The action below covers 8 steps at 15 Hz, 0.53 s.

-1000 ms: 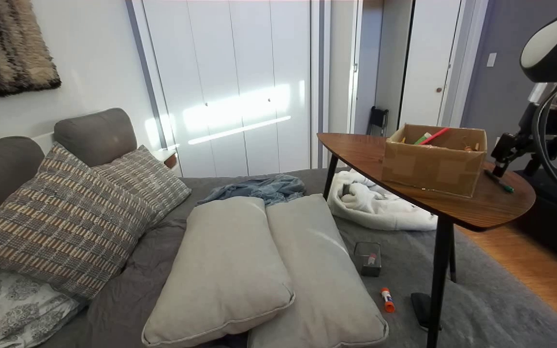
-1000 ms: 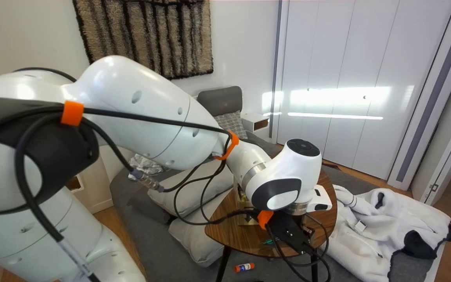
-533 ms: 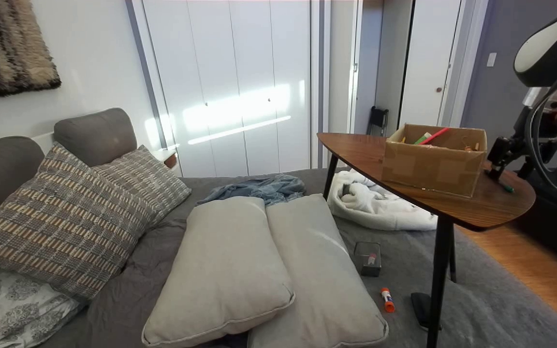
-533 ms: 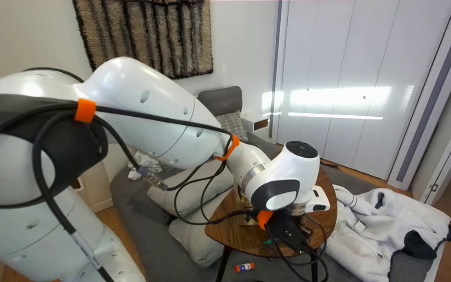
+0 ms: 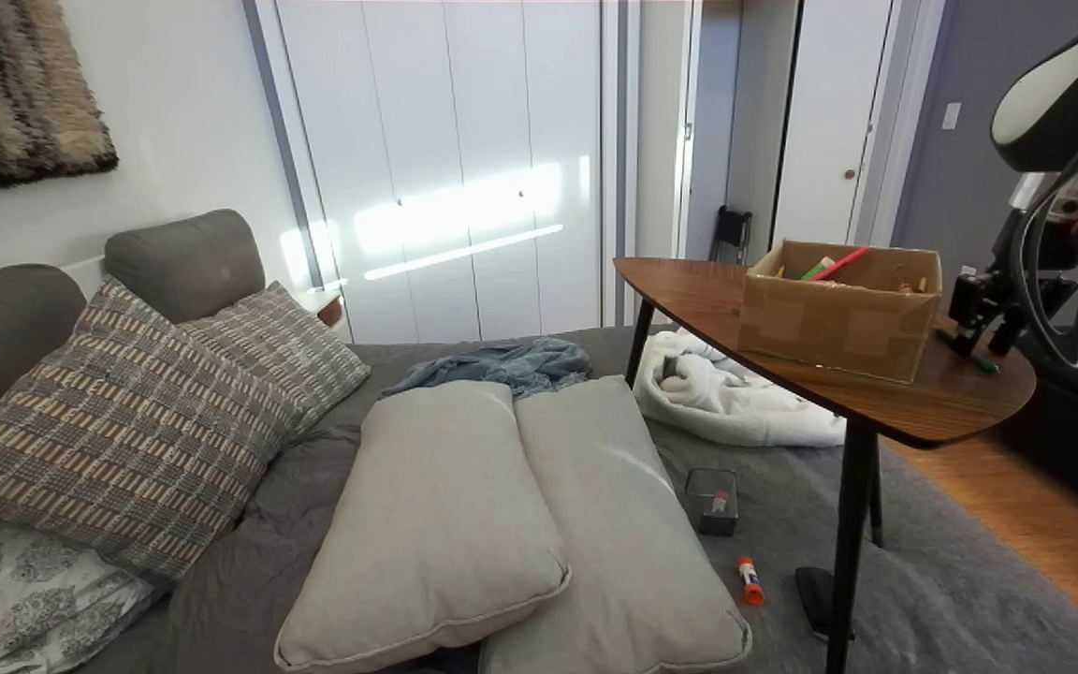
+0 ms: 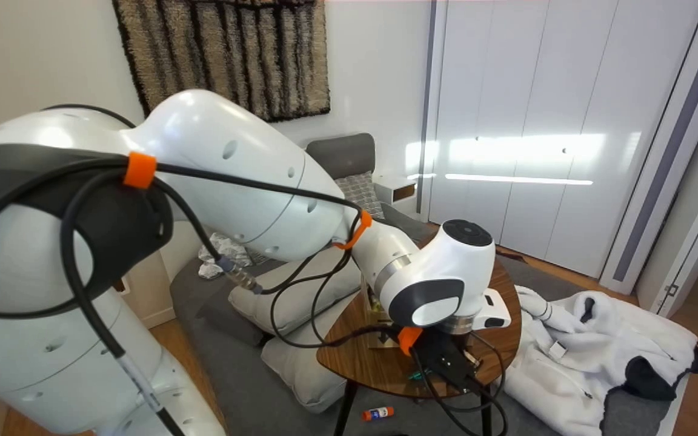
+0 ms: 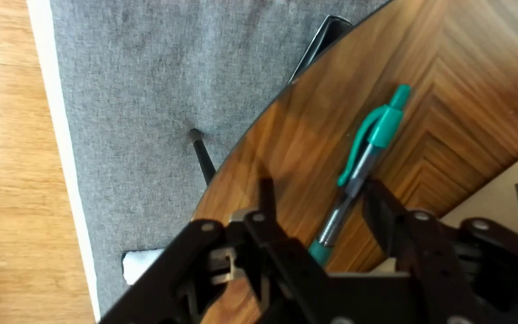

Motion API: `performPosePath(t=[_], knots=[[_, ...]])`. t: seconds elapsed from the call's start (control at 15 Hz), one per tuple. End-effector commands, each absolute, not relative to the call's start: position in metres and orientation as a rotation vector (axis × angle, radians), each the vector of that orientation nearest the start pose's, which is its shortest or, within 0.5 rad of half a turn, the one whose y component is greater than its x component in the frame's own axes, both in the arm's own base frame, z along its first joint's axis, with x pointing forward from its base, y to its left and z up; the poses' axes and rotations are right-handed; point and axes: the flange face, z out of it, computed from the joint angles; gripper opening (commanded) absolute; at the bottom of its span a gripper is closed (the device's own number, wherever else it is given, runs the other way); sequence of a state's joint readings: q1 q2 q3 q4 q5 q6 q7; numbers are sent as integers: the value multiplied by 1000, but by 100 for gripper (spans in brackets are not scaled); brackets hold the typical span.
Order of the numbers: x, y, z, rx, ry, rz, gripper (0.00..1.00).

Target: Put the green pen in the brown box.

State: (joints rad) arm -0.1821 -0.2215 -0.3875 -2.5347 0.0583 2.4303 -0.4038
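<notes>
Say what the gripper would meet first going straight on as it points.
Most likely the wooden tabletop. The gripper stands open, with the green pen lying between its jaws, nearer one, so that jaw might brush it first; any gap is hard to judge.

Table (image 5: pixel 955 398): 1. On table: box (image 5: pixel 834 323), 1; pen (image 7: pixel 355 182), 1. Over table: gripper (image 7: pixel 319 191), 1. Beside table: glue stick (image 5: pixel 750 580), 1; plain pillows (image 5: pixel 427 515), 2.

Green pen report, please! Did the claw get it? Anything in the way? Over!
Claw open, nothing gripped. Green pen on the wooden table, between the jaws in the wrist view. Brown box close by, might crowd the grasp.
</notes>
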Motion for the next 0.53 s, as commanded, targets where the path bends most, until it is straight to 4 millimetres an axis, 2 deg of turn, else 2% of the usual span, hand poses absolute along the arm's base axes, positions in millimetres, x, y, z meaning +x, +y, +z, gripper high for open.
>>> performPosePath(t=[0.0, 0.2, 0.47], knots=[[381, -244, 355, -3045, 342, -239, 23], [379, -252, 355, -3059, 383, -205, 0], [374, -259, 357, -3066, 433, -177, 3]])
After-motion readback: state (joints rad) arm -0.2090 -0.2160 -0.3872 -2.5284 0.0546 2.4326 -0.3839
